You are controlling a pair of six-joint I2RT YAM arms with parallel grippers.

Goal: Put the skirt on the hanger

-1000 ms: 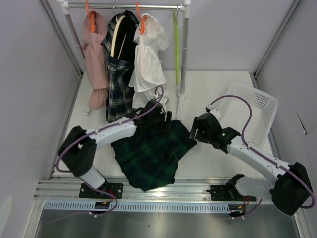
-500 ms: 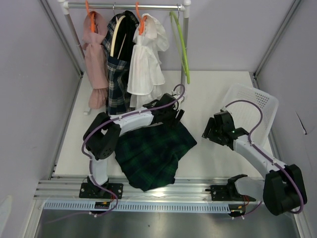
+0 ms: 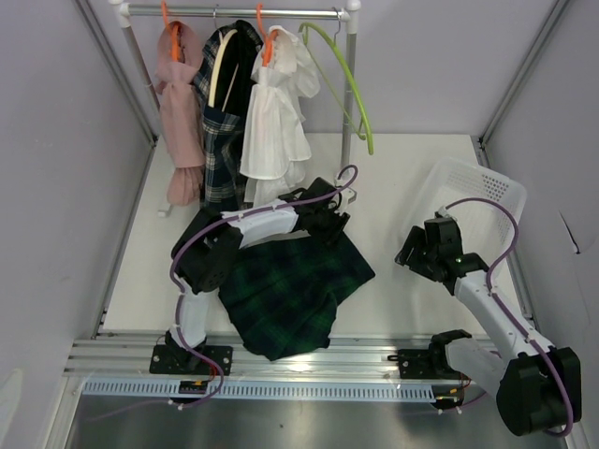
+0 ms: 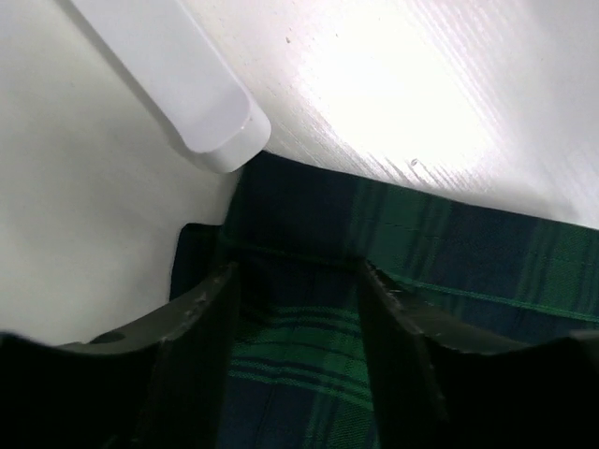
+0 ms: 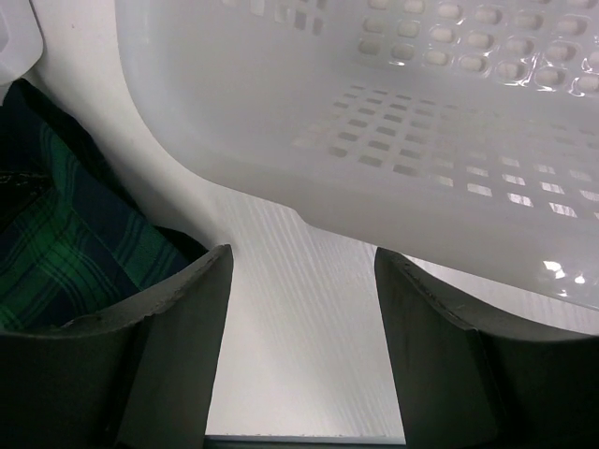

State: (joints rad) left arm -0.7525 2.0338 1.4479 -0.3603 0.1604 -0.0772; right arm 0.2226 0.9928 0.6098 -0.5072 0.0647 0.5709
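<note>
At the far edge of the skirt (image 3: 290, 290), the left hand (image 4: 298, 276) has advanced and stands released, fingers astride the cloth, gripping nothing. The skirt lies flat on the bench (image 3: 398, 173). The right hand (image 5: 301, 257), released and empty, has drawn back beside the laundry basket (image 3: 487, 178). The lime-green hanger (image 3: 357, 94) has swung askew on the rail (image 3: 234, 12). Judgement: skirt pickup pending, hanger unfetched.

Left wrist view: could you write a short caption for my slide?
Open left pincer over the edge of the dark green tartan skirt, near a white rack foot.
</note>
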